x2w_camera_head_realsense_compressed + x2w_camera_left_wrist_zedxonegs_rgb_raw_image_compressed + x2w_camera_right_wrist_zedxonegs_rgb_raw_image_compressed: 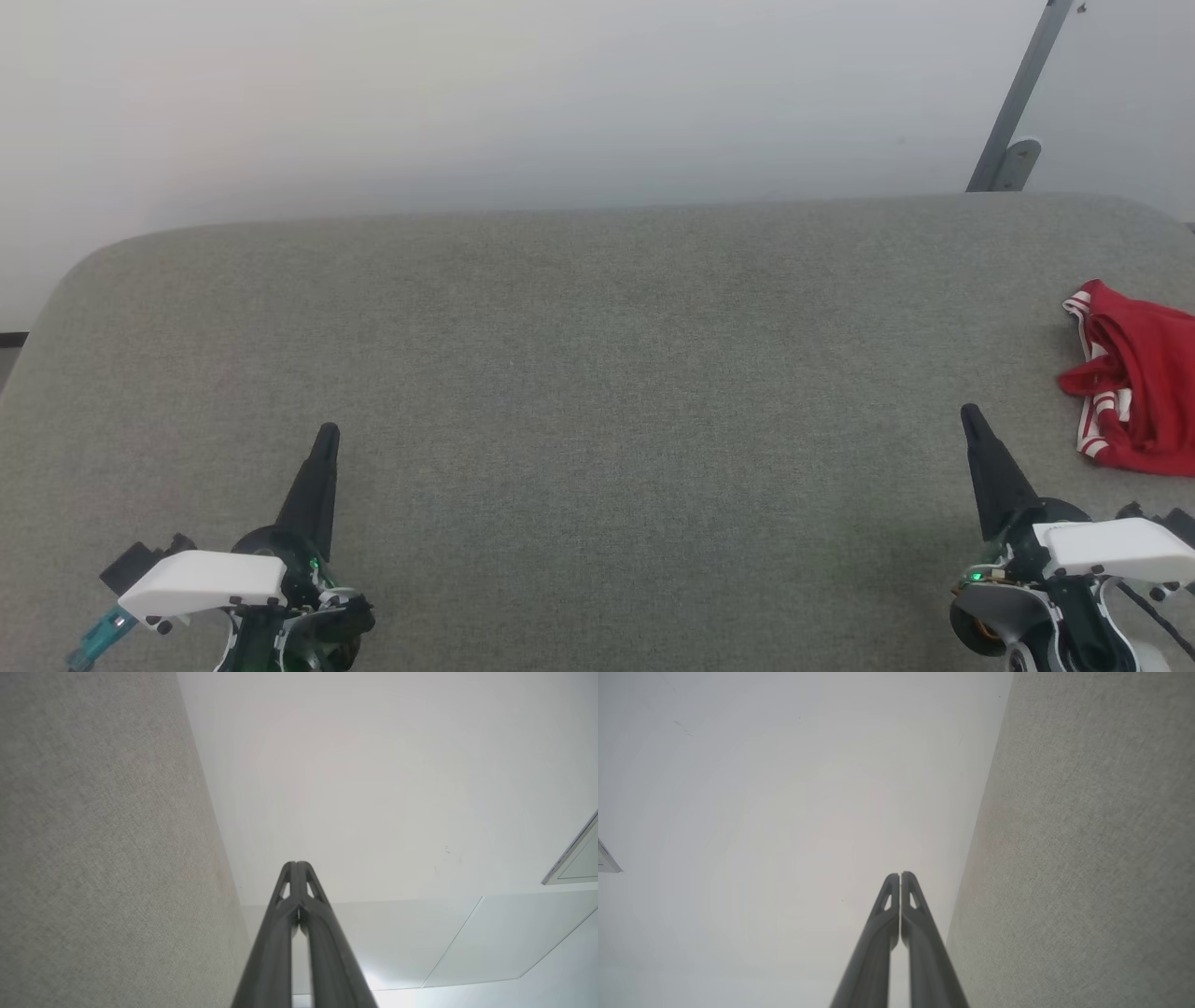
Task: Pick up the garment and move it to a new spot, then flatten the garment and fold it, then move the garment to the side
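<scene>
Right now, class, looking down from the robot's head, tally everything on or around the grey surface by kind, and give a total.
Red garment: 1
Claws: 2, the left claw and the right claw, both shut
Grey padded surface: 1
Grey metal post: 1
Total: 5

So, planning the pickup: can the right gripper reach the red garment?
Probably yes: the garment lies crumpled near the right gripper, only bare grey surface between them, though its shut jaws must open first.
</scene>
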Available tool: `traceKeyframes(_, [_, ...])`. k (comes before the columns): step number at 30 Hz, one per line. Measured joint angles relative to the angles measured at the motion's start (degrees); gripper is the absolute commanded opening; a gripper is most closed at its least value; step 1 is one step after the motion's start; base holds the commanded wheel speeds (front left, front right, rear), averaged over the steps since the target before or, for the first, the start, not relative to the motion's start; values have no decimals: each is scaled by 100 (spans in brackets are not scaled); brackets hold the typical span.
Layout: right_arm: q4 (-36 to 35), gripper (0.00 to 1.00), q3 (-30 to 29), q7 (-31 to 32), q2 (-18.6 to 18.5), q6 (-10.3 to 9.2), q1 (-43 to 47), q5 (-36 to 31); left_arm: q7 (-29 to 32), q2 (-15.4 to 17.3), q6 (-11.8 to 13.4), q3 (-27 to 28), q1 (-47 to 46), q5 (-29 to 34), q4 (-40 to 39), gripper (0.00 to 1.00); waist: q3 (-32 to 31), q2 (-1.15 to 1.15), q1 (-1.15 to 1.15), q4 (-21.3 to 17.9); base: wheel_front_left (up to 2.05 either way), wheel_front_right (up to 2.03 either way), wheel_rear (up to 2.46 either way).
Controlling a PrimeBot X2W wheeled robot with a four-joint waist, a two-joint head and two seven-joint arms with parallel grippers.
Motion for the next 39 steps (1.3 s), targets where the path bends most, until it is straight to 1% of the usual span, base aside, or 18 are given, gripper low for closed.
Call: traceKeyframes(39, [0, 0, 0, 0, 0, 0, 0, 0, 0, 0, -1, 0, 0, 0, 0, 0, 0, 0, 0, 0, 0, 0, 0])
